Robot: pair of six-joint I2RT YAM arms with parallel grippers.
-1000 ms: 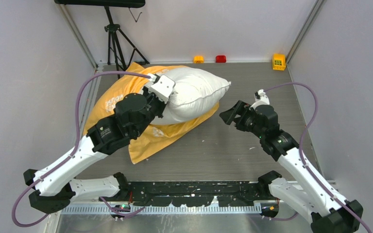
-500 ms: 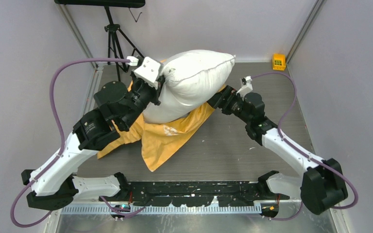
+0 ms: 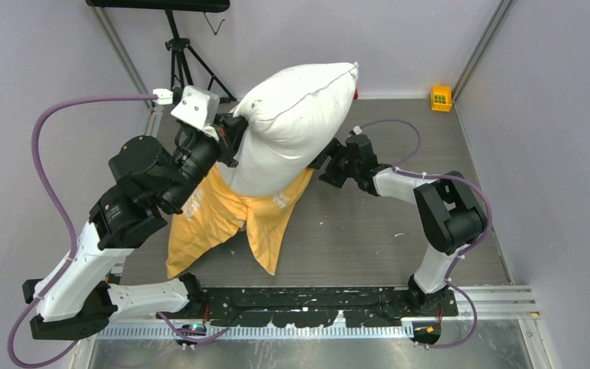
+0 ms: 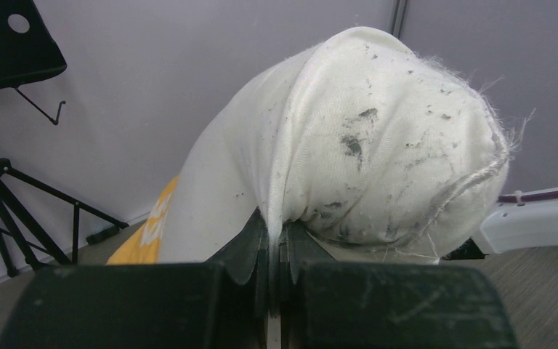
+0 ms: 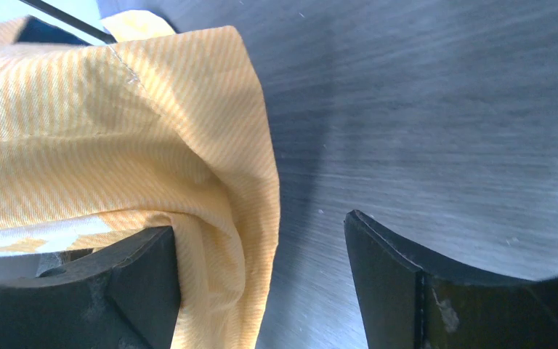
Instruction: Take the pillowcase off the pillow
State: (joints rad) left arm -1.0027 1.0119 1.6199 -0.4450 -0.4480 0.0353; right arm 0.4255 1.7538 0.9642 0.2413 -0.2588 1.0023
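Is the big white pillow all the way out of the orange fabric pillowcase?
Partly. The white pillow is bare on top; its lower end sits inside the hanging orange pillowcase.

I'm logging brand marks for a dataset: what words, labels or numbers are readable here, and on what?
No text can be read.
White print on the pillowcase: too blurred to read in any view.
The pillow and yellow block: no text shows.
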